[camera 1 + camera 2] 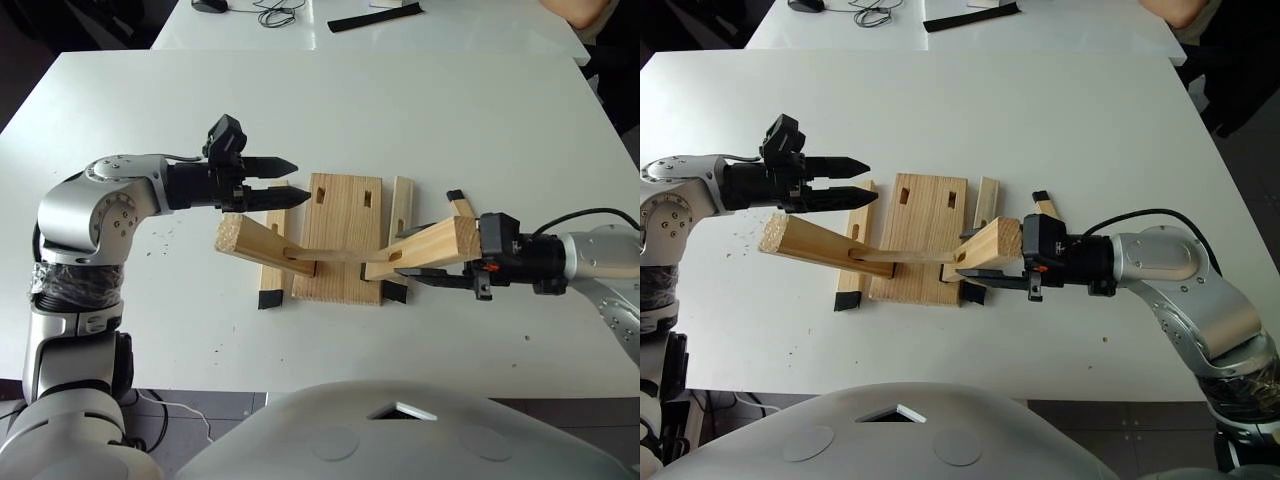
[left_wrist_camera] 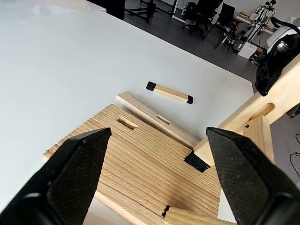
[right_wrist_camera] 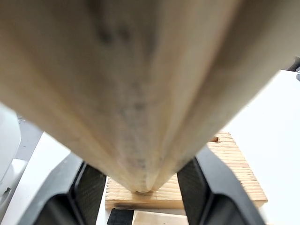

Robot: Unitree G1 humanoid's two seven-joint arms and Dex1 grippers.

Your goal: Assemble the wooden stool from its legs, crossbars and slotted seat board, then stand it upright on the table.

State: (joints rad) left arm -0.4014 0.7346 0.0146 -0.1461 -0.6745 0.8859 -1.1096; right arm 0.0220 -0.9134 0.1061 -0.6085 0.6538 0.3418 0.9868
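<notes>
The slotted seat board (image 1: 340, 235) lies flat mid-table. On it stands a half-built frame: a left leg (image 1: 252, 243) and a right leg (image 1: 428, 248) joined by a thin crossbar (image 1: 325, 255). My right gripper (image 1: 432, 260) is shut on the right leg's outer end, and its fingers (image 3: 89, 187) flank the wood close up. My left gripper (image 1: 295, 180) hovers open over the board's left edge, just above the left leg and touching nothing. Between its fingers (image 2: 70, 178) I see the board's slots (image 2: 127, 123).
A loose leg (image 1: 400, 205) lies along the board's right side and another with a black foot (image 1: 270, 285) along its left. A short crossbar with black ends (image 1: 460, 205) rests farther right. A second table (image 1: 450, 30) behind carries a black strip (image 1: 375, 18) and cables.
</notes>
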